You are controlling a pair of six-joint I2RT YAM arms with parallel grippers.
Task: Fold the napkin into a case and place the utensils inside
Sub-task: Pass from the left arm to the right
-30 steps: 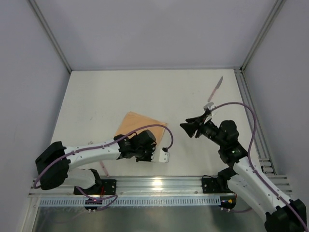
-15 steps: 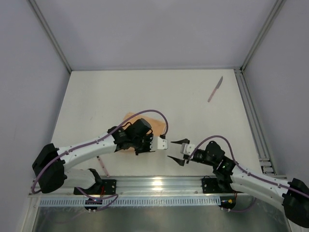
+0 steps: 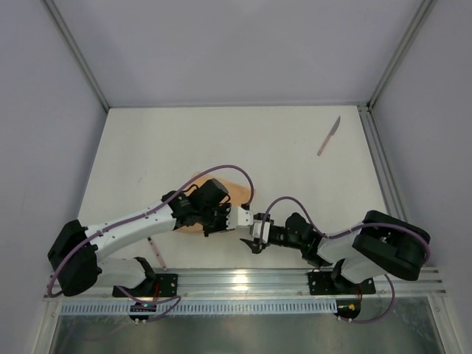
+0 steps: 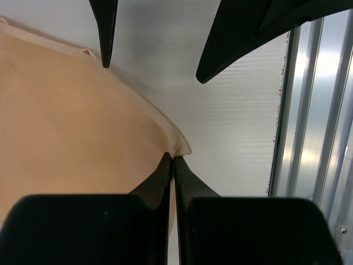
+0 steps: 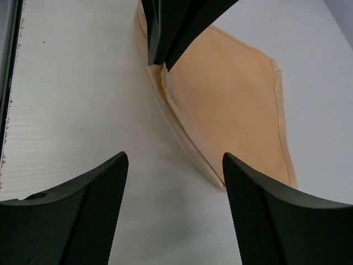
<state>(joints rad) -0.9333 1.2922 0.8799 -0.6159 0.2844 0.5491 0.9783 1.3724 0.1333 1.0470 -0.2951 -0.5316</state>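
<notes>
Napkin (image 4: 66, 110) first: the peach cloth lies on the white desk (image 3: 221, 140), left of centre and close to the near edge; from above most of it is hidden under the left arm's wrist, with only bits of peach showing around it. Its hemmed corner nearest the rail (image 4: 309, 110) is pinched in the left pincer (image 4: 172, 160); those two black fingers are pressed together on the cloth, with no gap that I can see between them. Whether the corner is raised off the desk I cannot tell.

The left arm runs from its base at the lower left, stretched low and long to the right across the desk, its wrist over the napkin and its pincer pointing right.

The right pincer (image 5: 175, 157) faces it head on, just beside that same corner; its fingers are spread wide, one on each side of the hem, and there is nothing between them; it touches neither the cloth nor the other pincer as far as I can see. The right arm is folded down low and lies leftward along the near edge of the desk from its base at the lower right.

The knife (image 3: 329, 136) lies well apart from all this, at the far right of the desk, slanted.
</notes>
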